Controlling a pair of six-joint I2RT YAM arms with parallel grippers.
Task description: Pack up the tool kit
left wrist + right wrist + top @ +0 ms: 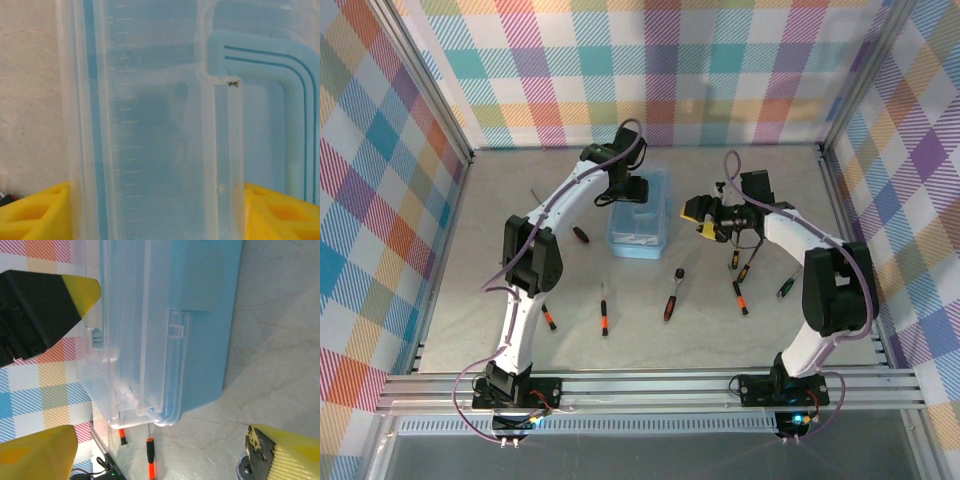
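**Mia:** How should the left gripper (636,190) do this bit well?

**Sam:** I think it wants to grab the clear lid (150,125) of the blue box (638,238) right under it. It should squeeze softly, then lift slowly so the box does not slide.

**Mia:** Is it holding the lid?

**Sam:** Its yellow fingers (37,215) sit one on each side of the lid, very close. I cannot tell if they are pinching it.

**Mia:** And the right gripper (700,220)?

**Sam:** Its fingers are spread wide and hold nothing. The box is just in front of it. The screwdrivers (604,322) and the wrench (672,295) lie on the table (650,355) behind both grippers, not packed yet.
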